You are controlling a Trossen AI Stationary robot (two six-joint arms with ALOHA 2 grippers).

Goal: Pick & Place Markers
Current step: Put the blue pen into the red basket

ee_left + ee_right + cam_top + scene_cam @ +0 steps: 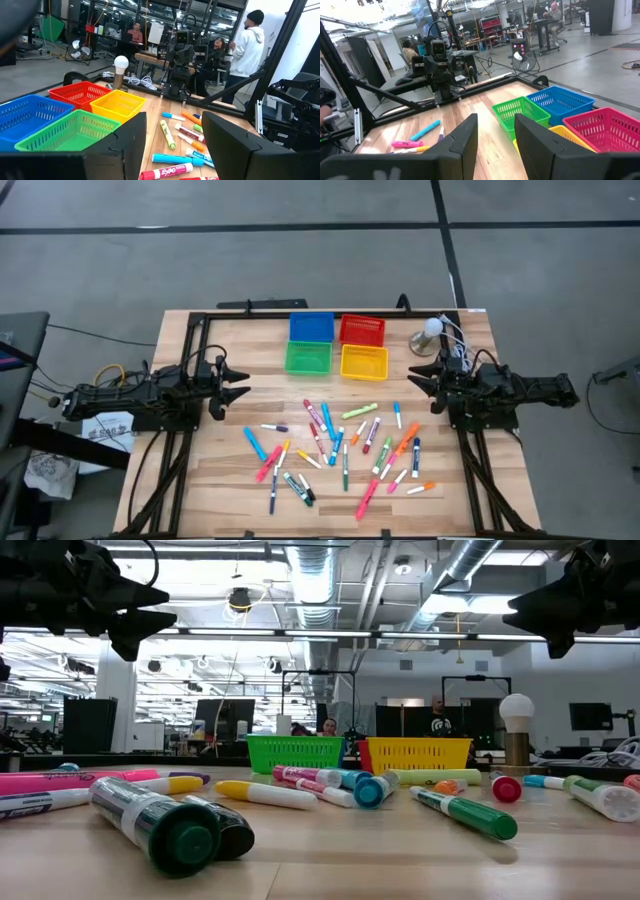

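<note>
Several markers (340,442) with coloured caps lie flat and scattered on the wooden table, in its near middle; the low view shows them (300,785) on their sides. My left gripper (235,388) hovers level at the table's left side, open, with nothing between its fingers (172,145). My right gripper (420,378) hovers level at the right side, likewise open and empty (496,135). Both point toward the table's middle, above and short of the markers. In the low view they hang at the upper left (150,625) and upper right (530,615).
Four small bins stand in a square at the far middle: blue (311,327), red (362,330), green (307,358), yellow (364,362). A white bulb on a stand (432,332) with cables sits at the far right. People show in the room beyond.
</note>
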